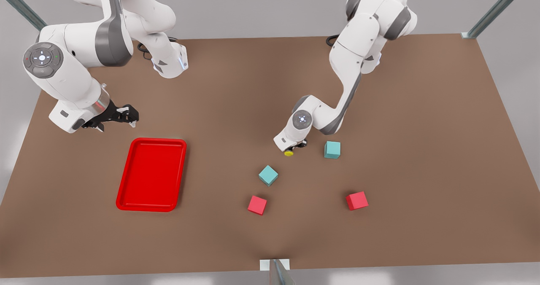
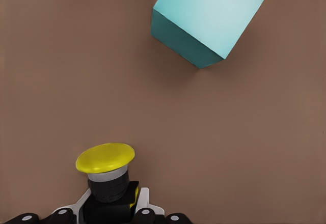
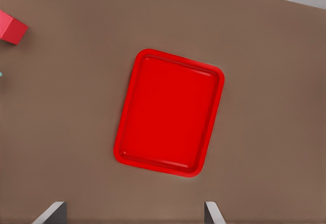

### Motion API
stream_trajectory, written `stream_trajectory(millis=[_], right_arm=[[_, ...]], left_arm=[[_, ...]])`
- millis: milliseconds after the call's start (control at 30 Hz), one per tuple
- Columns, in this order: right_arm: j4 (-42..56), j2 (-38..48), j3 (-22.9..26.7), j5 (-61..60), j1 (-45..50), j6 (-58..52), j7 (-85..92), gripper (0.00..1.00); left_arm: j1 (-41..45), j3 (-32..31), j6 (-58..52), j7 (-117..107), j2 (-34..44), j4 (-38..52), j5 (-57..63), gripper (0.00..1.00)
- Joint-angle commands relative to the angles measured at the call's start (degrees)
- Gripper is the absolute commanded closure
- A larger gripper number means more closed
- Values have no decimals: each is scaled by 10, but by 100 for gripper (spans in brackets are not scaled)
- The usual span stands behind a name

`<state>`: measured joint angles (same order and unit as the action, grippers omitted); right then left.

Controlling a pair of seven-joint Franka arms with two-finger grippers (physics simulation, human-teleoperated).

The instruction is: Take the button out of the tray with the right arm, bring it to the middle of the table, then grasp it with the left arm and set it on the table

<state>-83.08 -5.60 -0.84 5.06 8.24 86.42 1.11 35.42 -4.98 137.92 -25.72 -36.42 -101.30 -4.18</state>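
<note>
Left gripper (image 1: 295, 146) clamps the button (image 1: 289, 153) low beside a teal cube (image 1: 332, 149); right gripper (image 1: 126, 115), fingers apart, hangs near the tray (image 1: 152, 174).

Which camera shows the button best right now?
The left wrist view: the button sits close up, gripped by the left gripper. The front view shows a small yellow spot under that gripper.

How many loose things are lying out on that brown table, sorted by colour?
Red cubes: 2
Teal cubes: 2
Red tray: 1
Yellow-capped button: 1, gripped in the left end effector
Total: 6
</note>
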Motion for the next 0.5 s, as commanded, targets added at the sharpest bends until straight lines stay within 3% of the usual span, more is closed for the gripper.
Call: stream_trajectory(millis=[0, 100, 167, 267, 367, 467], right_arm=[[0, 1, 0, 0, 0, 0, 9, 0], [0, 1, 0, 0, 0, 0, 9, 0], [0, 1, 0, 0, 0, 0, 9, 0], [0, 1, 0, 0, 0, 0, 9, 0], [0, 1, 0, 0, 0, 0, 9, 0], [0, 1, 0, 0, 0, 0, 9, 0]], left_arm=[[0, 3, -45, -29, 6, 16, -2, 52], [8, 17, -121, -216, 25, 45, 87, 52], [26, 17, -185, -525, 28, 64, 213, 52], [61, 17, -335, -891, 23, 119, 286, 52], [94, 17, -451, -1177, -9, 162, 407, 52], [119, 16, -490, -1380, -53, 197, 485, 52]])
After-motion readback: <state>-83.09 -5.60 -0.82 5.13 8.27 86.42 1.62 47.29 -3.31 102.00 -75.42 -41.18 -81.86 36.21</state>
